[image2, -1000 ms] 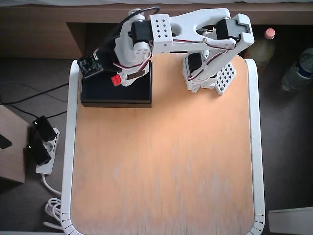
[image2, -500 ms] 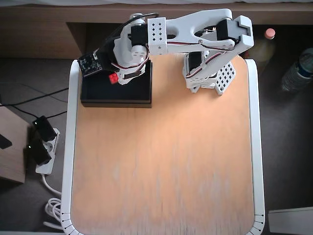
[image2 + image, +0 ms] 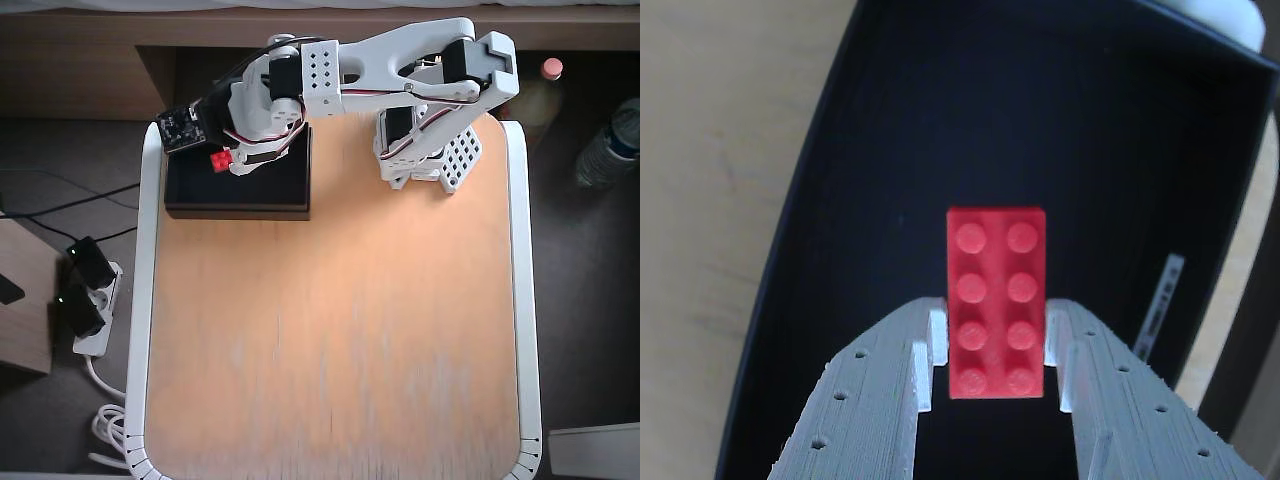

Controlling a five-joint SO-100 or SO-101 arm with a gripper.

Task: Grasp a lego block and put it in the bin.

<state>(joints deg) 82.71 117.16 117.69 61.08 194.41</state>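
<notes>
My gripper (image 3: pixel 997 352) is clamped on the lego block (image 3: pixel 997 300); in the wrist view the two fingers press its long sides near the lower end, and the rest of the brick juts out past the fingertips, studs facing the camera; its long axis runs straight away from my wrist, in line with the fingers. Behind the block lies only the dark floor of the bin (image 3: pixel 840 120), so I judge the brick hangs above the bin's inside and not over a wall; how high above the floor it hangs I cannot tell from this angle, though it seems clear of it. In the overhead view my gripper (image 3: pixel 222 160) holds the lego block (image 3: pixel 219 159) over the left part of the bin (image 3: pixel 270 190), near its left wall, with my arm reaching in from the bin's right. Relative to the bin, the brick has open floor on all sides in the wrist view; the left wall curves past well apart from it, and the right wall with its white label strip (image 3: pixel 1160 305) stands just beyond my right finger. The coming move, as I judge it, is only to part the fingers; the bin's floor looks bare, so nothing should block the fall.
</notes>
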